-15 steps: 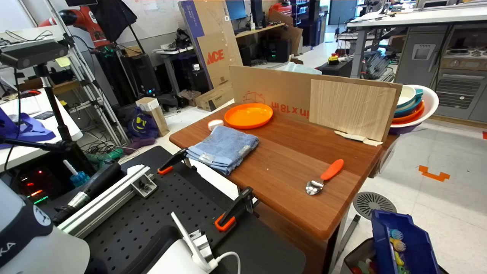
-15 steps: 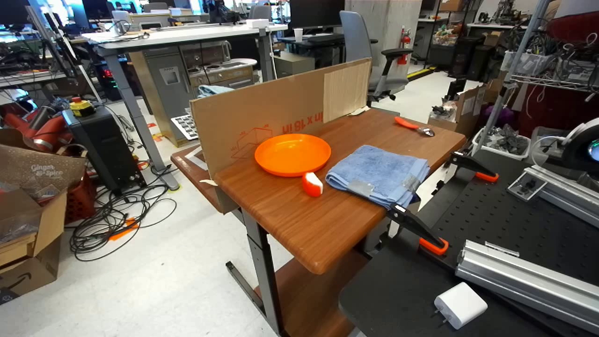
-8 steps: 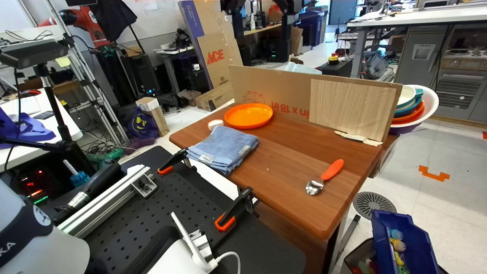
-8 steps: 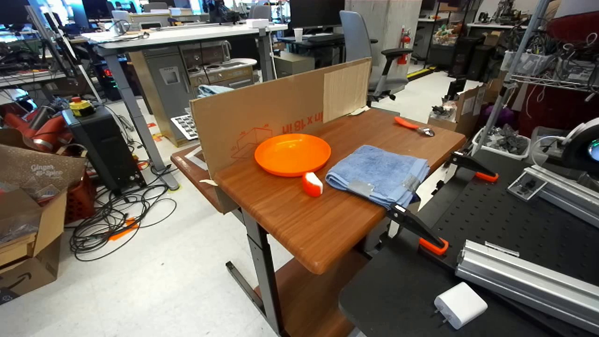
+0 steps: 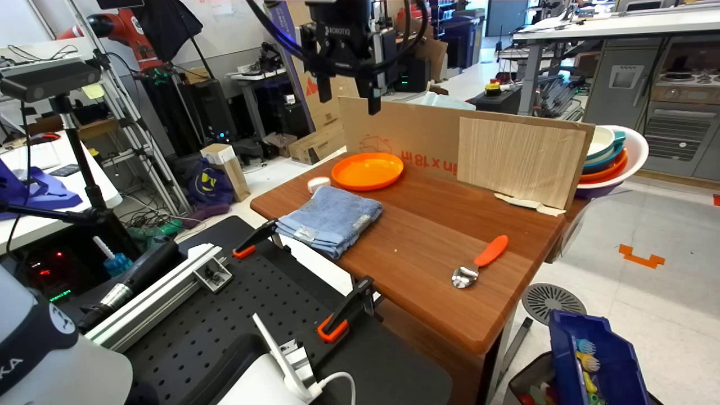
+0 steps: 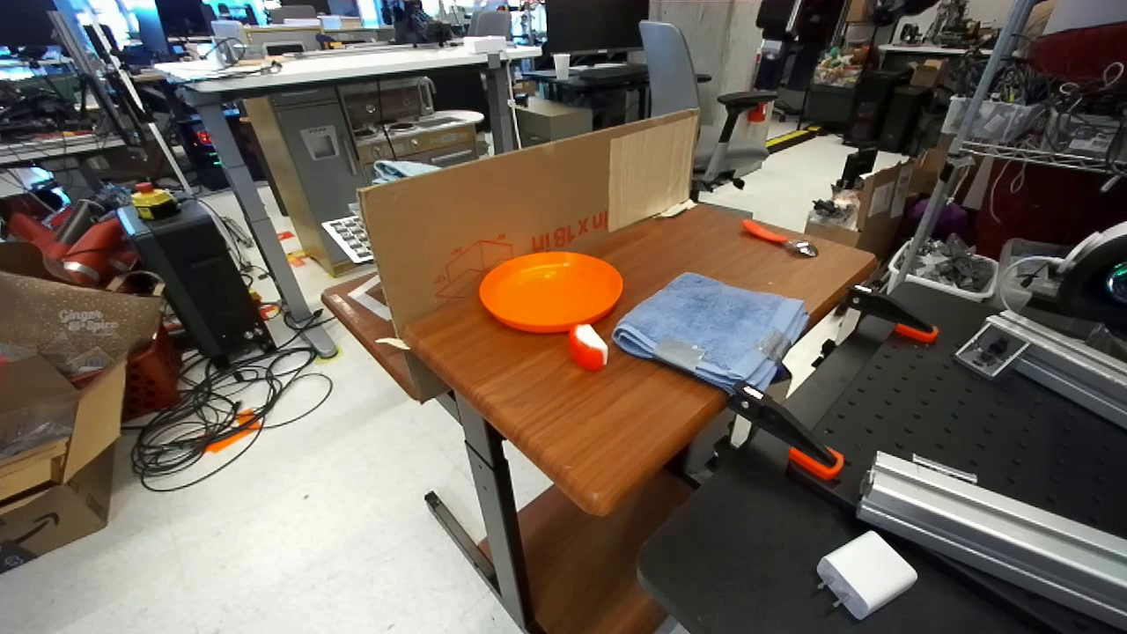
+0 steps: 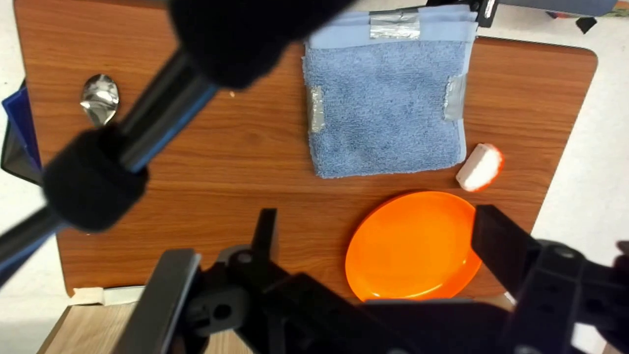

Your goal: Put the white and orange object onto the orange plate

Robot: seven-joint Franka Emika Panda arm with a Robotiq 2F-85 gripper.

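The white and orange object (image 6: 587,347) is a small rounded piece, white on one face and orange-red on its back. It lies on the table beside the plate and the folded cloth, and also shows in an exterior view (image 5: 319,183) and the wrist view (image 7: 480,167). The flat orange plate (image 5: 368,171) lies on the table with nothing on it; it also shows in an exterior view (image 6: 551,291) and, partly behind the gripper, in the wrist view (image 7: 413,246). My gripper (image 5: 349,100) is open and empty, high above the table. Its fingers (image 7: 376,210) stand wide apart in the wrist view.
A folded blue cloth (image 5: 332,218) lies beside the object. A spoon with an orange handle (image 5: 481,261) lies at the table's other end. A cardboard wall (image 6: 528,189) stands along the table edge behind the plate. Black clamps (image 6: 784,427) sit at the near edge.
My gripper was out of view a second ago, then its fingers showed at the top of an exterior view. It is now lower and farther from that camera. The objects have not moved.
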